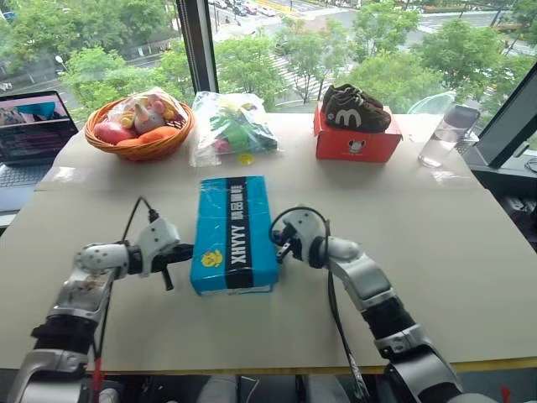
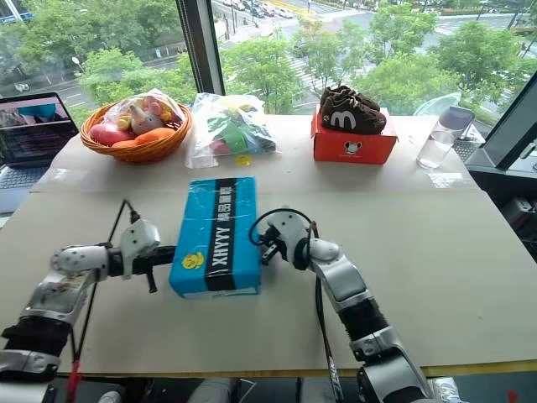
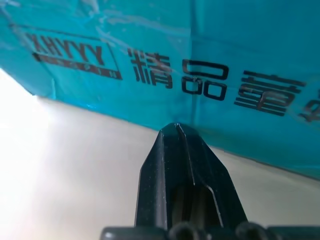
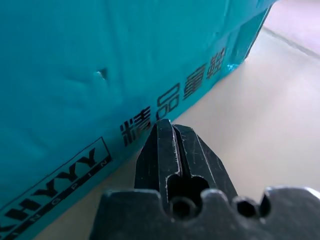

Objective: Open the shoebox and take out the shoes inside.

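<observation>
Soft daylight enters through the windows along the top of the head views and lights the pale table evenly, with faint shadows. Glare shows on the plastic bag at upper centre and on the glossy top of the blue box. In the left wrist view the table is washed out white at left, and the near fingers are soft.

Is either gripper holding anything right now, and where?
Nothing is held. Both sets of jaws are shut empty, one on each side of the closed shoebox.
</observation>
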